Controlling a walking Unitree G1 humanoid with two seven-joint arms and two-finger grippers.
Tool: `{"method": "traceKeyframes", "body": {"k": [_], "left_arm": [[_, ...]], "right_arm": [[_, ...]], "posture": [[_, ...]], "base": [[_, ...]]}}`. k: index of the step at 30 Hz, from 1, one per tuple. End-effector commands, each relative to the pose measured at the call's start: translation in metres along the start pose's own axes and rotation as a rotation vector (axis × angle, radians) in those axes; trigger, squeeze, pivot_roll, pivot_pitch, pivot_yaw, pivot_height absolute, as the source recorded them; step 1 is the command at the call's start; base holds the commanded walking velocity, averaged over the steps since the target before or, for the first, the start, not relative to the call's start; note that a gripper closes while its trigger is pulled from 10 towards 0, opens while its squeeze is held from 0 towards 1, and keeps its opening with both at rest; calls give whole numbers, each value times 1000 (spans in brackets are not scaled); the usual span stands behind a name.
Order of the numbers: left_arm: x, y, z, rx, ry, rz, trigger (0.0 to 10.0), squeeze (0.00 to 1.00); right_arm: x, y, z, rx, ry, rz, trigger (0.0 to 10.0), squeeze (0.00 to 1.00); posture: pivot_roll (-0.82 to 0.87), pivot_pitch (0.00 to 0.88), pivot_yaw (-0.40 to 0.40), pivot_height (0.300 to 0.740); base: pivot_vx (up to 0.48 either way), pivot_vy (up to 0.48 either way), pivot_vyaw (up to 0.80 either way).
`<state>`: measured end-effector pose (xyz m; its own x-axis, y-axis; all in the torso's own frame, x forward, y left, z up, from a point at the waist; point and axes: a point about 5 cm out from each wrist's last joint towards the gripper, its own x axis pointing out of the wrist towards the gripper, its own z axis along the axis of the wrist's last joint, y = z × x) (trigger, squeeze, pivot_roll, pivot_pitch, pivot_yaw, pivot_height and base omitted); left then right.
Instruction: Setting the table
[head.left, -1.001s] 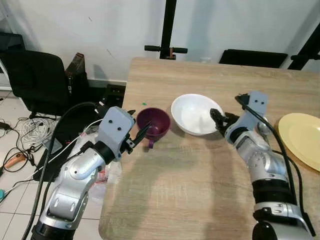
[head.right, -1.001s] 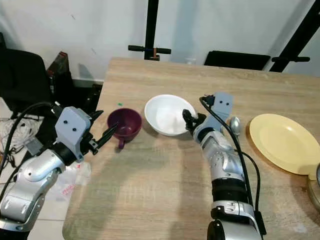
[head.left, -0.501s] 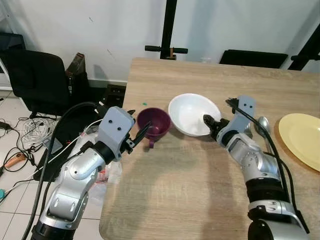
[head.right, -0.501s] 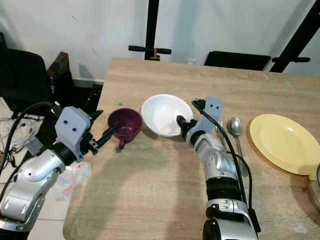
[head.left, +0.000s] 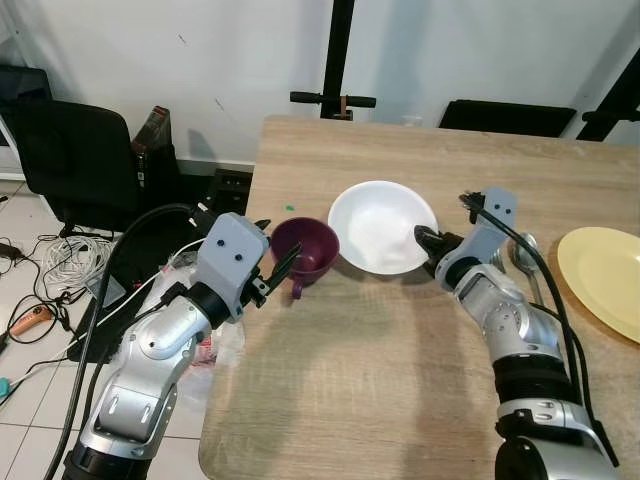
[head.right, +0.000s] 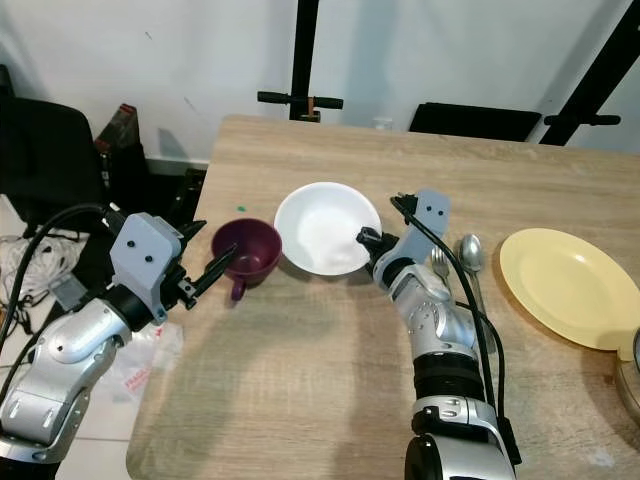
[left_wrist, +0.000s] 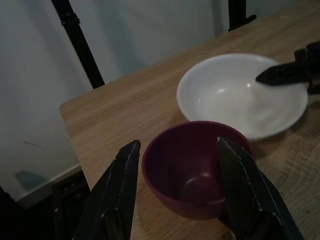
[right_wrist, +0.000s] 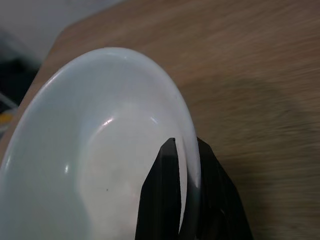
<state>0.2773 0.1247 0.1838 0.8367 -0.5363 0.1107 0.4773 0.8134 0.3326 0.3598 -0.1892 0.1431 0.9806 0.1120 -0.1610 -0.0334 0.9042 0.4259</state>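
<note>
— Where's your left gripper (left_wrist: 177, 195)?

— I see it by the table's (head.left: 400, 400) left edge, fingers spread either side of the purple cup (head.left: 305, 249) (not touching it).

— And the right gripper (head.left: 428, 240)?

— Pinched onto the white bowl's (head.left: 380, 226) rim, one finger inside. Bowl touches the cup; spoon (head.left: 522, 255) and yellow plate (head.left: 603, 275) lie toward the right edge.

The left gripper (left_wrist: 177, 187) has its two black fingers (left_wrist: 117, 197) spread wide, one on either side of the purple cup (left_wrist: 197, 167) without touching it. Just beyond the cup sits the white bowl (left_wrist: 235, 92) (a black fingertip (left_wrist: 282, 72) rests at its far rim) on the wooden table (left_wrist: 125, 107).
</note>
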Motion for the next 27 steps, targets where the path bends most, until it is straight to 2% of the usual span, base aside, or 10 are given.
{"method": "traceKeyframes", "body": {"k": [1,6,7,8,11,15,19,23,26,27], "left_arm": [[-1,-1,-3,1,18,4,10000,0],[0,1,-4,-9,23,23,10000,0],[0,2,-5,-13,25,29,10000,0],[0,3,-5,-16,27,35,10000,0],[-1,6,-8,-10,43,57,10000,0],[-2,5,-13,-31,63,87,10000,0],[-5,1,-20,-81,94,154,10000,0],[-7,0,-20,-81,95,160,10000,0],[-10,2,-18,-70,88,180,10000,0],[-10,2,-18,-70,88,180,10000,0]], "right_arm": [[-4,-7,19,31,-115,-46,0,0],[-17,-5,56,118,-356,-13,0,0],[-21,-3,62,138,-400,9,3294,0],[-25,0,70,161,-442,39,10000,0],[-42,15,88,185,-562,133,10000,0],[-55,27,91,110,-628,171,10000,0],[-72,41,76,-5,-636,178,10000,0],[-75,42,71,-6,-620,176,10000,0],[-90,39,48,10,-562,136,10000,0],[-90,39,48,10,-562,136,10000,0]], "posture": [[-77,22,-19,740],[-77,22,-19,740],[-77,22,-19,740],[-77,22,-19,740],[-79,23,-10,740],[-84,26,2,740],[-85,29,6,740],[-83,31,5,740],[-85,36,10,740],[-85,36,10,740]], "base": [[0,0,0],[0,0,0],[0,0,0],[0,0,0],[0,0,0],[0,0,0],[0,0,0],[0,0,0],[0,0,0],[0,0,0]]}}
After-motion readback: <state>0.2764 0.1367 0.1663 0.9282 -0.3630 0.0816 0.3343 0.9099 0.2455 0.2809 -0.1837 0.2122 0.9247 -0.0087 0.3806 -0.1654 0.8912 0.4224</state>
